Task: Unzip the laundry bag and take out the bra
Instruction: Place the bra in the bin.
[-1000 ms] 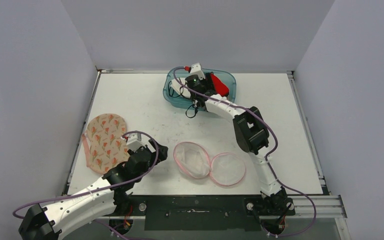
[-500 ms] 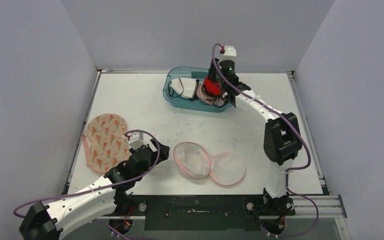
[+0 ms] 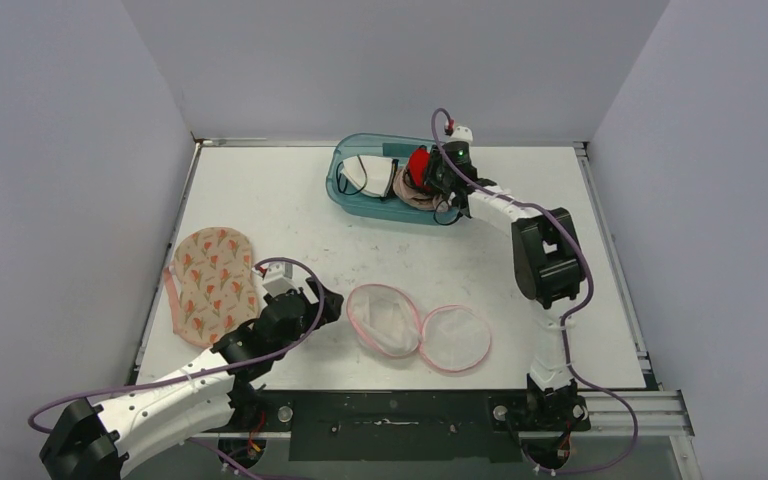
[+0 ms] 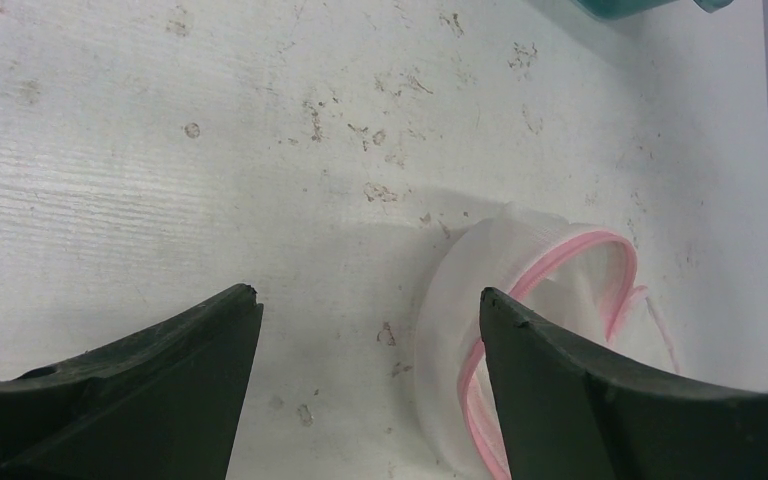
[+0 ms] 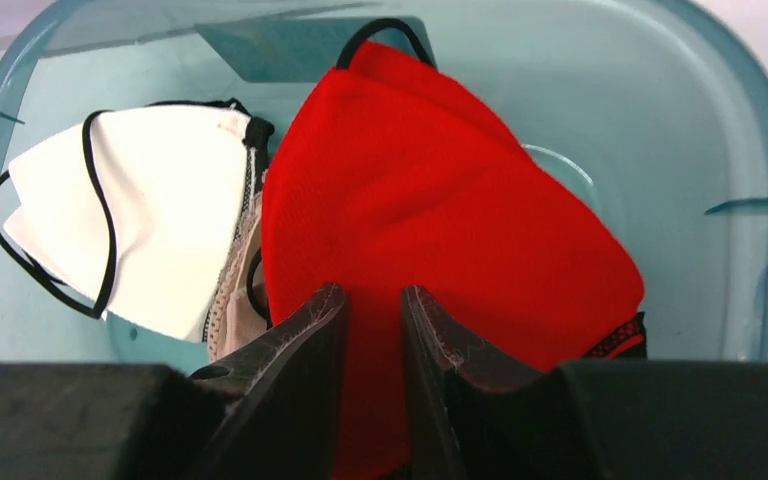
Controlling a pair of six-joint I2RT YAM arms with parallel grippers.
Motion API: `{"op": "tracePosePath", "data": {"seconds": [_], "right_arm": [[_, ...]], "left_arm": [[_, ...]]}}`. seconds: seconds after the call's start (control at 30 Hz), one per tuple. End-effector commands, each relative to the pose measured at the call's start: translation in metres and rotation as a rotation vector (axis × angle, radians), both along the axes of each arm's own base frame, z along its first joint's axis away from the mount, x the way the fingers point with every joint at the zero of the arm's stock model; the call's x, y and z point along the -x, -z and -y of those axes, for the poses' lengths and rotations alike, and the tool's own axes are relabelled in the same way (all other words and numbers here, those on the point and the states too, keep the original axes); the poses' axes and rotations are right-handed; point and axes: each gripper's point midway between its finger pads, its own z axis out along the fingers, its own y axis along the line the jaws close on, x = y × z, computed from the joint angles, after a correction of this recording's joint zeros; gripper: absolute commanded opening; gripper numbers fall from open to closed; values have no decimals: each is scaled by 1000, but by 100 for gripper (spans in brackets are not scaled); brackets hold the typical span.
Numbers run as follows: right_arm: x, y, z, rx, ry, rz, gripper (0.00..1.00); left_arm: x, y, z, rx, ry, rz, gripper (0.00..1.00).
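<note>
Inside the translucent teal plastic tub (image 5: 740, 150), your right gripper (image 5: 373, 295) pinches a fold of the smooth red padded bra (image 5: 440, 200) between its dark jaws, beside a white black-edged bra cup (image 5: 160, 210), arm stretched far across. Your left gripper (image 4: 370, 300) hovers wide open low over the scuffed white table (image 4: 160, 150), just beside the round pink-trimmed mesh laundry bag (image 4: 460, 270), lying unzipped in two halves.
</note>
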Motion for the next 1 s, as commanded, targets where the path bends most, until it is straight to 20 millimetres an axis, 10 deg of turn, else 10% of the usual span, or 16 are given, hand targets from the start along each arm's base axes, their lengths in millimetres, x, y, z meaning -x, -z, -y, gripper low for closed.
{"op": "tracePosePath", "data": {"seconds": [0.0,0.37,0.57,0.77,0.97], "right_arm": [[-3,-19,-10,-60,-14,59,27],[14,24,-22,-31,-44,-24,26],[17,15,-24,-31,-39,-16,30],[21,-85,-15,-121,-20,143,63],[68,-205,0,-240,2,342,87]], "left_arm": [[-10,-29,11,69,6,58,78],[-7,-25,11,78,13,46,78],[-6,-24,11,75,16,38,78],[-5,-30,8,76,14,48,78],[-5,-39,4,79,4,67,79]]}}
